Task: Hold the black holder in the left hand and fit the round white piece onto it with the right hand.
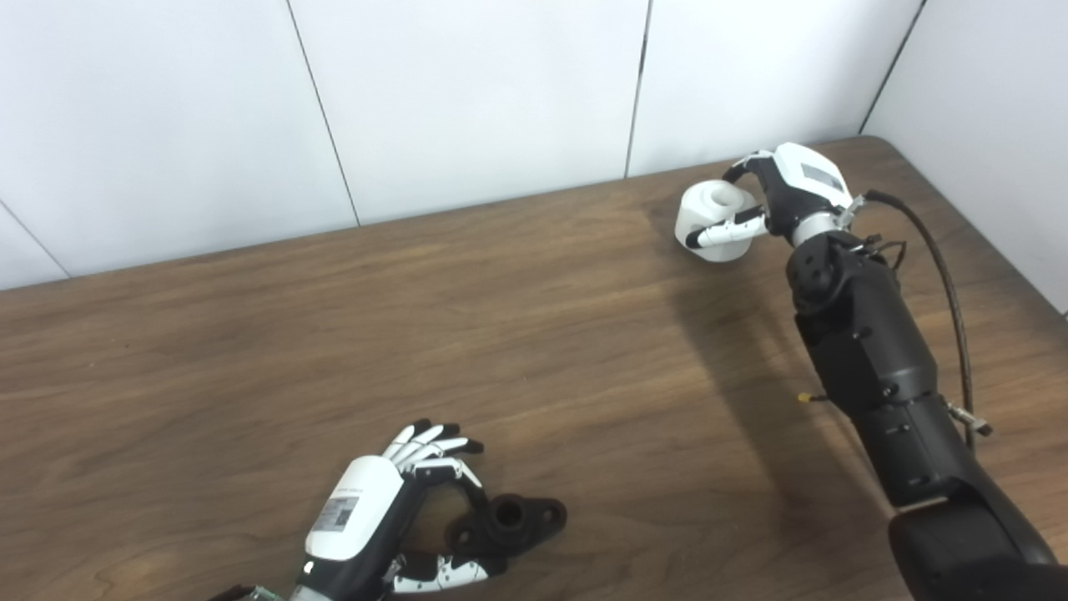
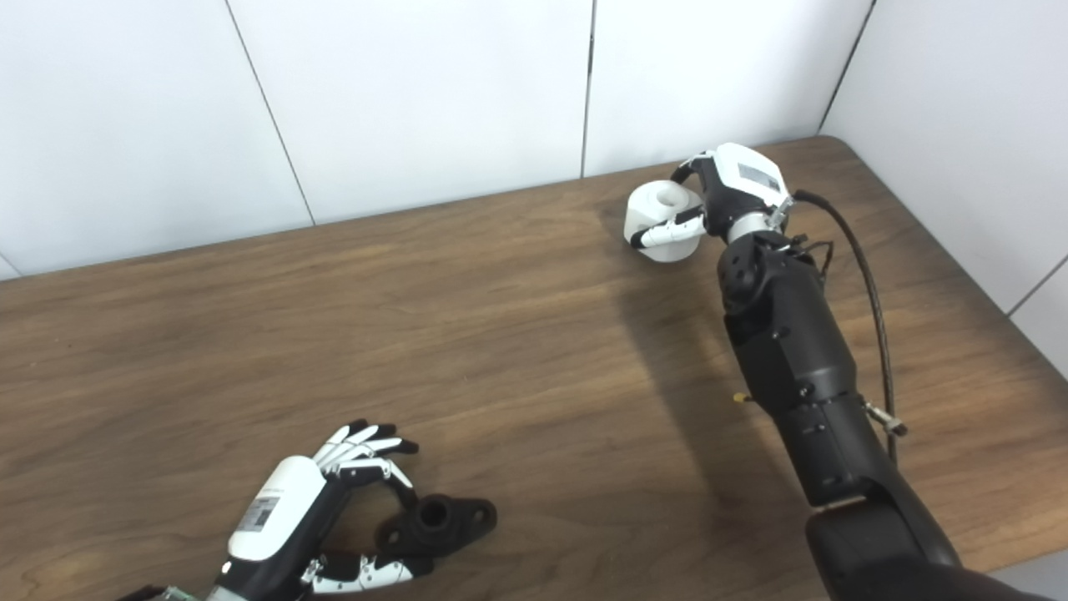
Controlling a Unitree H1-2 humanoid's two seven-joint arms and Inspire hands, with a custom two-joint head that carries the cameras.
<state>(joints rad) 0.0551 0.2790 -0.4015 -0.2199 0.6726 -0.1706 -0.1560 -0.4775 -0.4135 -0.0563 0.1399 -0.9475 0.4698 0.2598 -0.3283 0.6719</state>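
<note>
The black holder (image 1: pixel 519 519), a flanged piece with a round socket, lies on the wooden table (image 1: pixel 417 317) near the front. My left hand (image 1: pixel 375 509) sits just left of it, open; its fingers (image 1: pixel 430 442) spread above the holder's far side and its thumb reaches under the near end. I cannot tell whether the thumb touches it. Far back on the right, the round white piece (image 1: pixel 709 215), a short cylinder with a hole on top, sits at table level. My right hand (image 1: pixel 788 196) is shut on it, thumb across its front and fingers curled behind.
White wall panels (image 1: pixel 467 100) close off the table's back edge and right side, right behind the right hand. A black cable (image 1: pixel 951 300) loops along the right forearm. Bare wood stretches between the two hands.
</note>
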